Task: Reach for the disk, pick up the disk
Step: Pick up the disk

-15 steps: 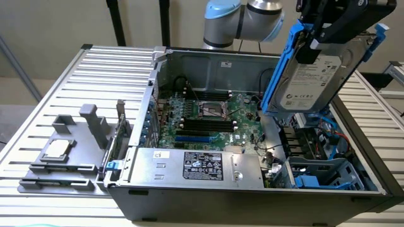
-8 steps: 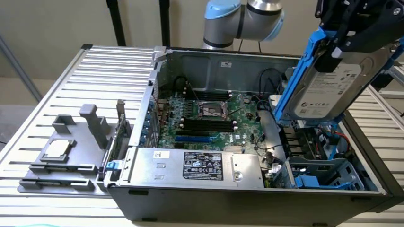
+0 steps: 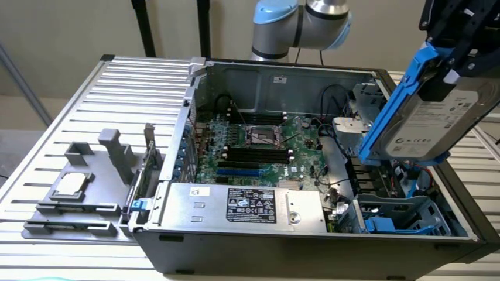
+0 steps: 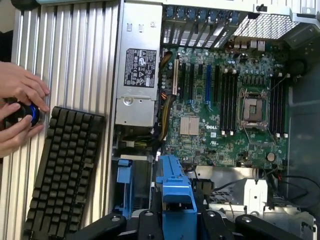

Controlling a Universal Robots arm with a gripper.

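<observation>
Jaws clamped on disk (image 3: 437, 117), held tilted above open computer case (image 3: 312, 246).

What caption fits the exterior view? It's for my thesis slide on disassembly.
Gripper holds the disk in its blue rails, lifted above the open computer case.

We see a plain beige wall (image 3: 70, 29) far behind a ribbed silver metal slatted table (image 3: 62, 111), evenly lit.
</observation>
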